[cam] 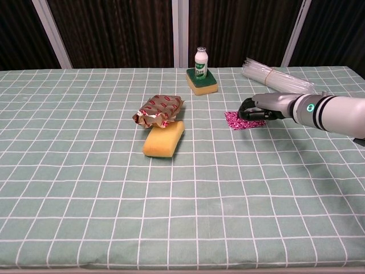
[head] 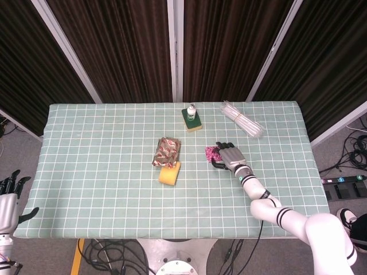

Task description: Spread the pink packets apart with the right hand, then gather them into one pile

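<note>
The pink packets lie in one small patch right of the table's middle. My right hand lies palm down over their right part, with its dark fingertips touching them and covering part of them. Nothing is lifted off the cloth. My left hand hangs off the table's left edge at the lower left of the head view, fingers apart and holding nothing; the chest view does not show it.
A crumpled red-and-silver wrapper rests against a yellow sponge mid-table. A small white bottle stands on a green sponge at the back. A bundle of clear straws lies back right.
</note>
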